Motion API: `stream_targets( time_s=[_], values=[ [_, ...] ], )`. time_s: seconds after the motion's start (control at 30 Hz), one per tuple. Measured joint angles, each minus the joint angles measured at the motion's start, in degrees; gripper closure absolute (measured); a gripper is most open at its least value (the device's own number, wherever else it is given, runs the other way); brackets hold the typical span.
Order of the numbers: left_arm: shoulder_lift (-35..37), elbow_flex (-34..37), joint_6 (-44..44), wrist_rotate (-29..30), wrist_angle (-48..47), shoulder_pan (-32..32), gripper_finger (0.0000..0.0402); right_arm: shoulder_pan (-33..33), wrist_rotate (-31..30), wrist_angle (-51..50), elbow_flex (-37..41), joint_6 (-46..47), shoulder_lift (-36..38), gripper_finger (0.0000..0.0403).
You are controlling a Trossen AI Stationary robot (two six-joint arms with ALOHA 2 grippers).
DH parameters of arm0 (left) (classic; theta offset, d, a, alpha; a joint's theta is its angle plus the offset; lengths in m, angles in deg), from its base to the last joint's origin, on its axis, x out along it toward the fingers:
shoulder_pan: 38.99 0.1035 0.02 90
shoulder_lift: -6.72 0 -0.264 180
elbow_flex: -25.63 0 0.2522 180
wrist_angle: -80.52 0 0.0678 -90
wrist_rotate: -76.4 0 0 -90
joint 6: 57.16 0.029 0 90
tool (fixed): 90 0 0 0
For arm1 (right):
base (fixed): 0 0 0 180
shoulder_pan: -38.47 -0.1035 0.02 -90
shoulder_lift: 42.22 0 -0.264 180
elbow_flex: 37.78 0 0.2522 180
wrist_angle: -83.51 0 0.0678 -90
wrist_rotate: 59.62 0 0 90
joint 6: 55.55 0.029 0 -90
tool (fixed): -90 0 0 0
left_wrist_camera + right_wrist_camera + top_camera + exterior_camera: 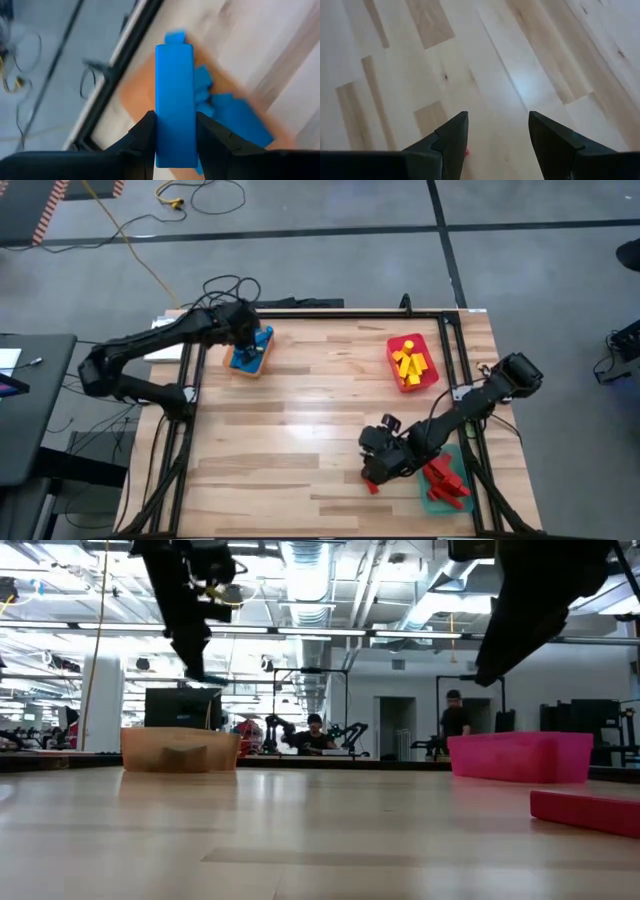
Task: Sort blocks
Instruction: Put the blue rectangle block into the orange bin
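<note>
Blocks lie sorted by colour across my wooden table (300, 420). From above, my left gripper (250, 340) hangs over the orange tray (243, 367) at the far left corner, blue blocks (246, 356) heaped just under it. My right gripper (378, 465) sits low near the front right, a lone red block (372, 486) on the bare wood just beside its tips. Next to that, on the side away from my left arm, the green tray (433, 498) carries a pile of red blocks (445, 478). Farther back, well apart from that gripper, the red tray (428, 356) holds yellow blocks (408, 363).

At table height, the orange tray stands below my left gripper, the red tray toward the other side, and the lone red block lies nearest the lens.

Through my left wrist, my fingers (145, 137) pinch a blue block (174, 100) by its long sides, above the orange tray and the heap of blue blocks inside it.

Through my right wrist, my fingers (452, 135) stand spread and hold nothing, only planks between them, with a speck of red at one fingertip.
</note>
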Motion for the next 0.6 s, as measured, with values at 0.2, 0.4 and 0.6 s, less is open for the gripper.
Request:
stream_targets(
  time_s=[0.2,0.4,0.6],
  values=[
    [-0.8,8.1,1.6,-5.0,3.7,7.1,0.0289,-2.6,-1.0,2.5,0.0,2.9,0.0,0.0180],
    [-0.7,14.1,1.9,-9.3,10.4,9.5,0.0289,-4.8,-1.0,4.9,0.0,8.3,-0.2,0.0180],
    [-0.7,15.0,1.9,-9.6,11.7,9.5,0.0281,-6.8,2.8,5.3,0.0,13.2,-3.1,0.0180]
  ],
)
